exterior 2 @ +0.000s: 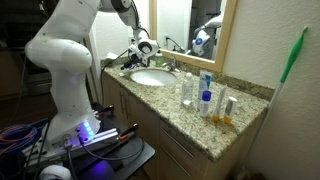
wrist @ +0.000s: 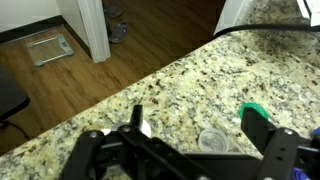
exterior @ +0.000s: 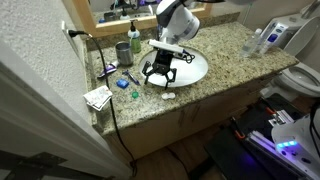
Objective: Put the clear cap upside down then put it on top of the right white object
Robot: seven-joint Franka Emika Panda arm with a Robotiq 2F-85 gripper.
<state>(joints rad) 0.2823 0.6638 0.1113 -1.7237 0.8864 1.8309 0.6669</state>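
One clear cap [wrist: 213, 142] lies on the speckled granite counter [wrist: 170, 90]. In the wrist view we see it between the two dark fingers of the gripper [wrist: 190, 165], touched by neither. We cannot tell whether its open side faces up or down. The jaws stand wide apart and hold nothing. A small green thing [wrist: 255, 112] lies near the cap on the same stone.

In an exterior view the gripper [exterior: 160, 75] hangs over the rim of the sink [exterior: 197, 70], on the side toward the grey metal cup [exterior: 122, 50]. From this distance we cannot pick out the cap with any certainty. The small white bar [exterior: 168, 95] lies flat on the granite just off the front rim of the sink, apart from the gripper. A crumpled paper [exterior: 98, 97] with dark print lies well away from the sink, at the counter's corner on the grey metal cup's side.

From the opposite end of the counter we see the gripper [exterior 2: 133, 60] over the far edge of the sink [exterior 2: 150, 77], with the white arm [exterior 2: 70, 50] rising beside the cabinet front. A cluster of bottles [exterior 2: 205, 95] stands on the counter, well apart from the sink and nearer the camera. Beyond the counter's edge, the wrist view shows a wooden floor [wrist: 150, 40] with a flat scale [wrist: 50, 48] lying on it.
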